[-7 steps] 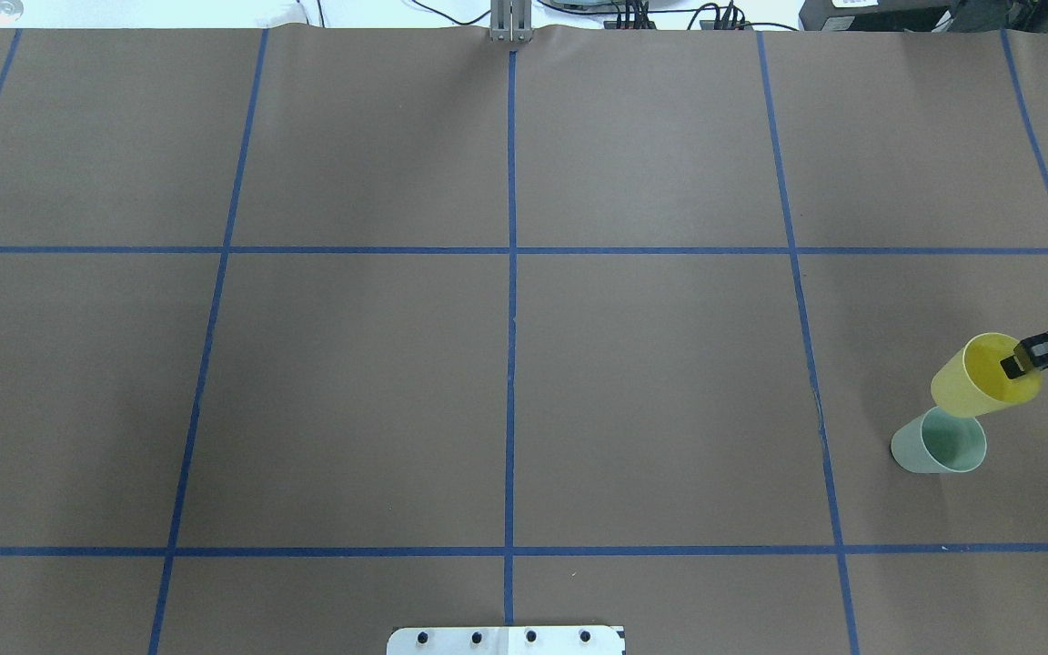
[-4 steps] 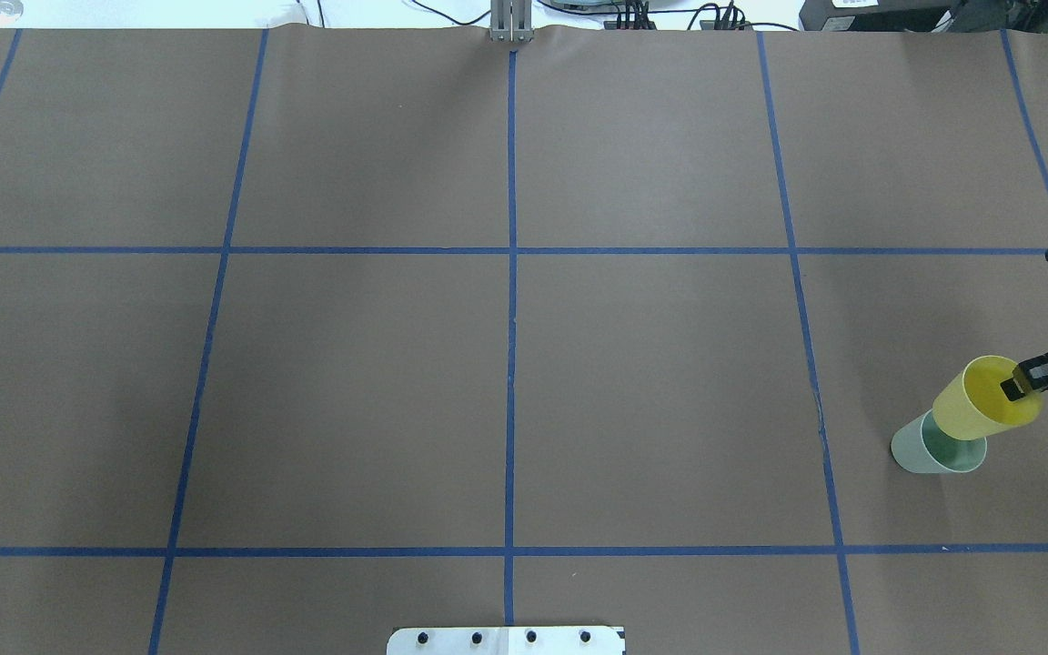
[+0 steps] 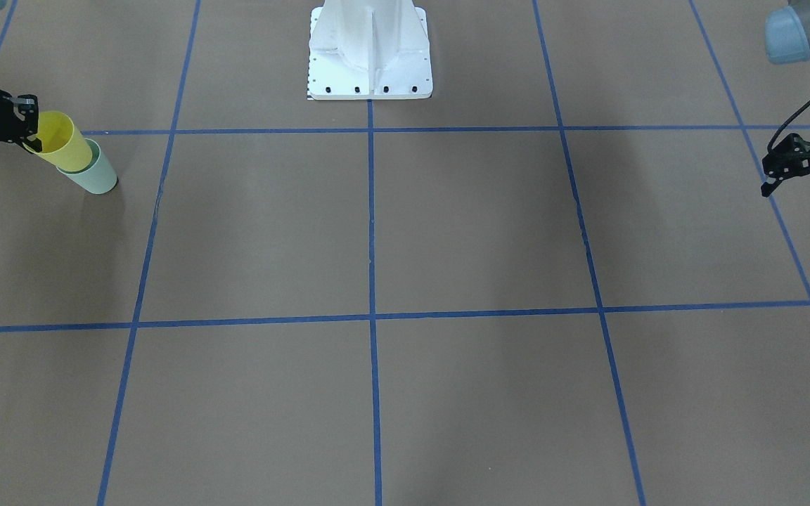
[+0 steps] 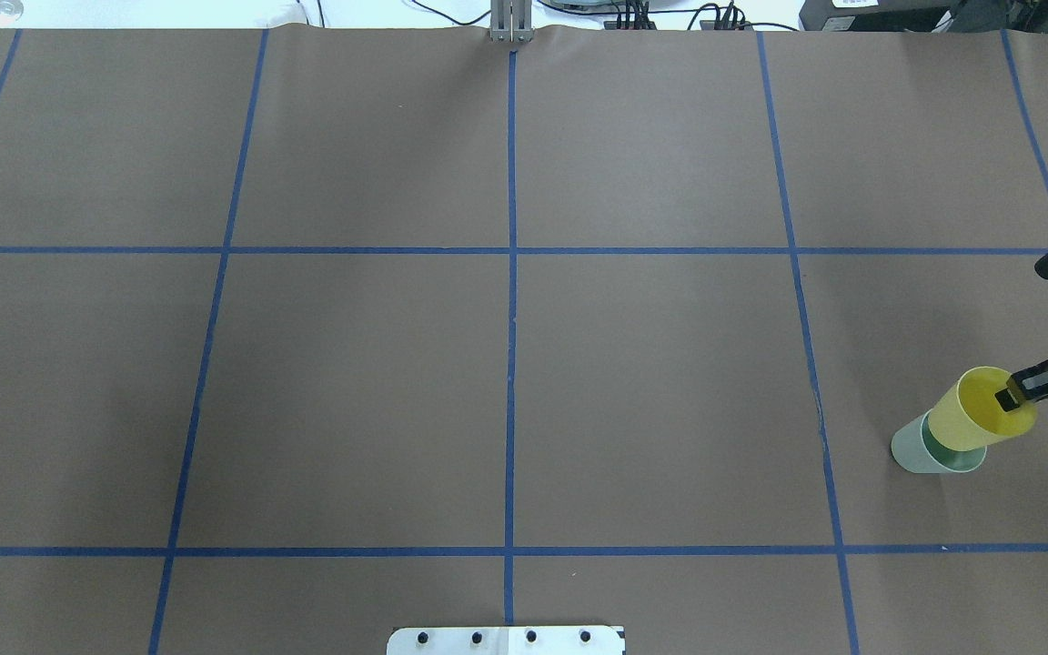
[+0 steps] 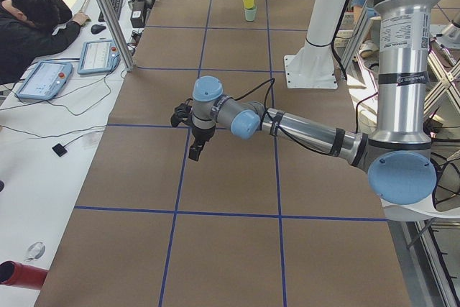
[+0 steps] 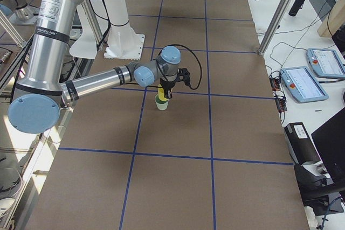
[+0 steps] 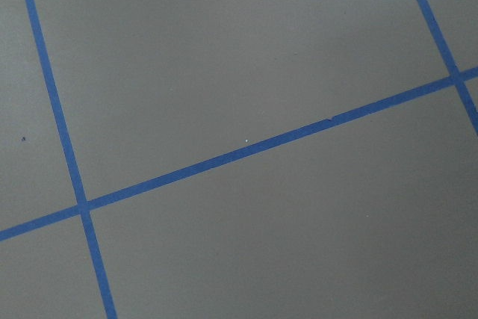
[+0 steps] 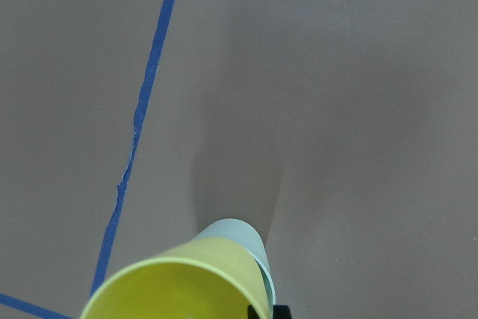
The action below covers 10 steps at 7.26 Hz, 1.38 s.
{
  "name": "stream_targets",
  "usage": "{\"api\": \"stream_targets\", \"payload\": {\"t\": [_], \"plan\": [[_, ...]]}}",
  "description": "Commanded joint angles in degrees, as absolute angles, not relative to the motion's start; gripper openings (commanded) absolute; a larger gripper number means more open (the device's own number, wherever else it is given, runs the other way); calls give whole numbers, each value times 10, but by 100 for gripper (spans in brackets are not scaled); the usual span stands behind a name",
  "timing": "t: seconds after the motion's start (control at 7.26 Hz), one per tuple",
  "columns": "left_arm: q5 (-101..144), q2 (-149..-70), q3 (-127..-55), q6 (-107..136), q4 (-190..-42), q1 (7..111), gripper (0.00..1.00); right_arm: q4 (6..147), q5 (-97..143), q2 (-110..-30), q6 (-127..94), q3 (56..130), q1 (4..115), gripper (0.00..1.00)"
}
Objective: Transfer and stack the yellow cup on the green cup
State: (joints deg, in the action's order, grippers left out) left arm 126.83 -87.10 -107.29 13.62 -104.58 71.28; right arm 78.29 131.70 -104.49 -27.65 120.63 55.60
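At the overhead view's lower right, the yellow cup point(image 4: 970, 418) has sunk into the green cup point(image 4: 911, 455), partly nested, with the right gripper point(image 4: 1015, 400) clamped on its rim; release likely comes next, while the left gripper point(image 3: 799, 195) idles, fingers apart

right end effector point(image 4: 1006, 398) clamped on yellow cup point(image 4: 961, 420) rim, left end effector point(image 3: 799, 197) hovering, jaws apart, arm outstretched
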Motion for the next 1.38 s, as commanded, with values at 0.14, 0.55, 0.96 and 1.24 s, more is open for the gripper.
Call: {"api": "stream_targets", "payload": {"t": [0.14, 0.55, 0.96, 1.24], "plan": [[1268, -870, -1073, 136, -1046, 713, 100, 782, 1315, -1043, -277, 1201, 548, 0], [1268, -870, -1078, 136, -1046, 715, 100, 782, 1312, -1043, -277, 1195, 545, 0], [1267, -870, -1074, 136, -1045, 715, 100, 779, 1314, -1042, -276, 1194, 541, 99], [1267, -866, -1072, 134, -1042, 727, 100, 776, 1315, -1041, -274, 1197, 561, 99]]}}
